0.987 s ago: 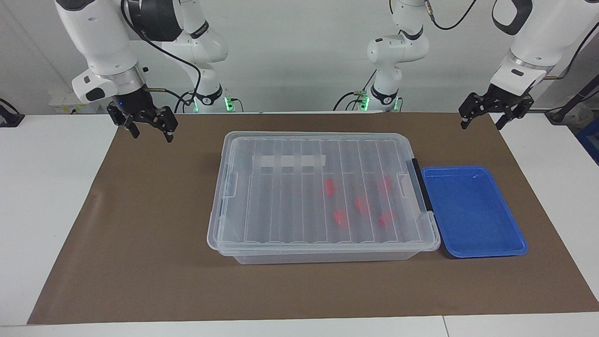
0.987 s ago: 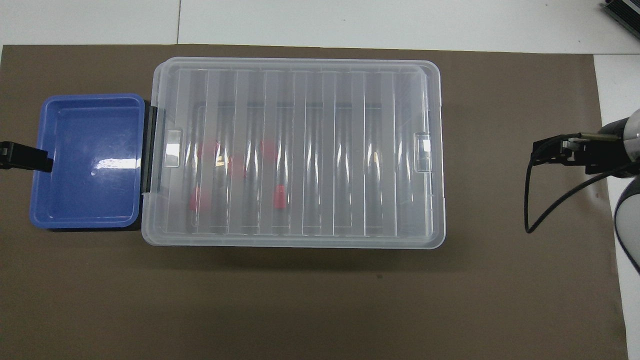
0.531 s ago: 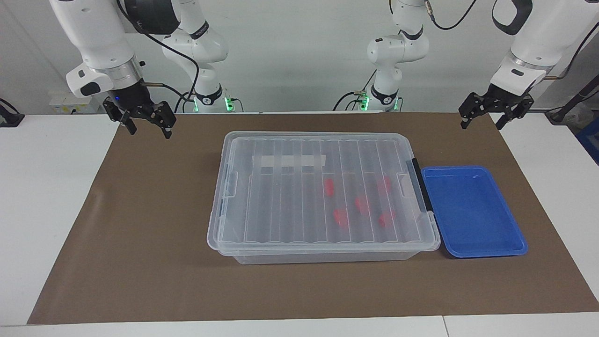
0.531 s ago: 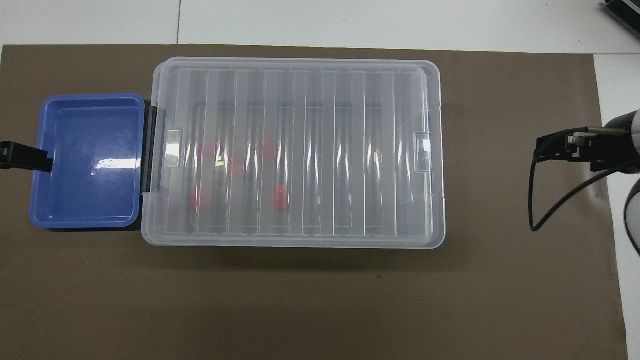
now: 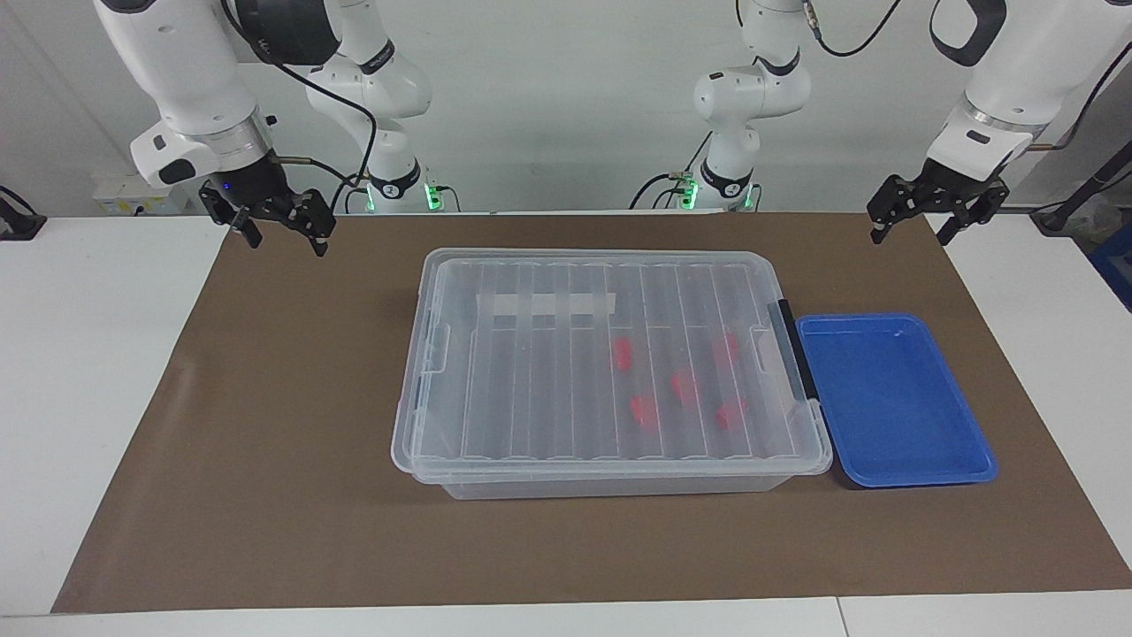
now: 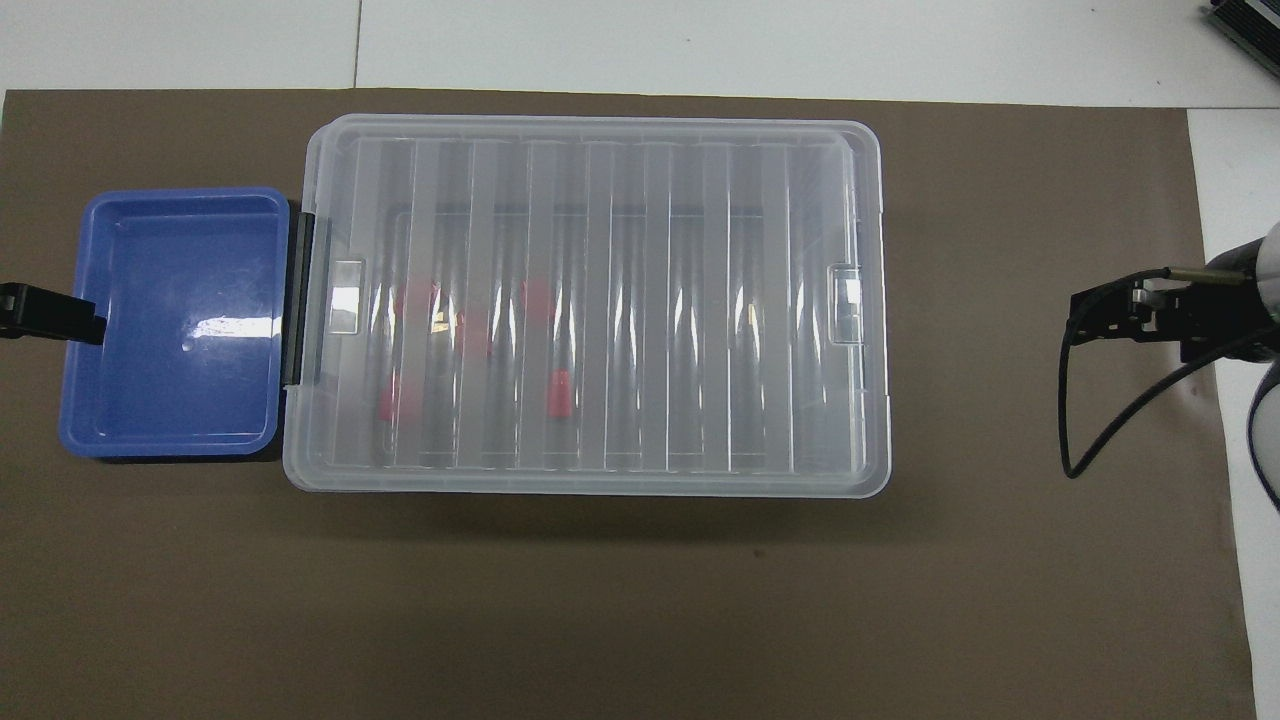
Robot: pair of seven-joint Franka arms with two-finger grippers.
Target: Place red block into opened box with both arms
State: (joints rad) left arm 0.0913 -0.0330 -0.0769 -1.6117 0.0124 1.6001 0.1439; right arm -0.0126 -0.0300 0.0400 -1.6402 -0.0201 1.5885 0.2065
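Red blocks (image 5: 685, 386) — five of them — lie inside the box (image 5: 610, 367), seen through its clear ribbed lid, all in the half toward the left arm's end of the table. The lid (image 5: 531, 372) sits flat on the box and looks closed, with a black clip (image 5: 793, 349) at the end next to the blue tray (image 5: 893, 398). The tray is empty and stands just beside the box. The left gripper (image 5: 911, 232) hangs with its fingers spread wide and holds nothing, over the tray's outer edge at the left arm's end. The right gripper (image 5: 283, 239) hangs over the mat edge at the right arm's end, also wide and empty, well apart from the box. I judge the placing is done, or the box must be opened again — the pictures do not say which. If an arm goes down for a block now, the fingers would hit the lid, because it covers everything. If one arm lifts the lid alone by one end, the light box may slide on the mat or tip, and push the tray. The clip could also hold the lid and make the whole box rise.
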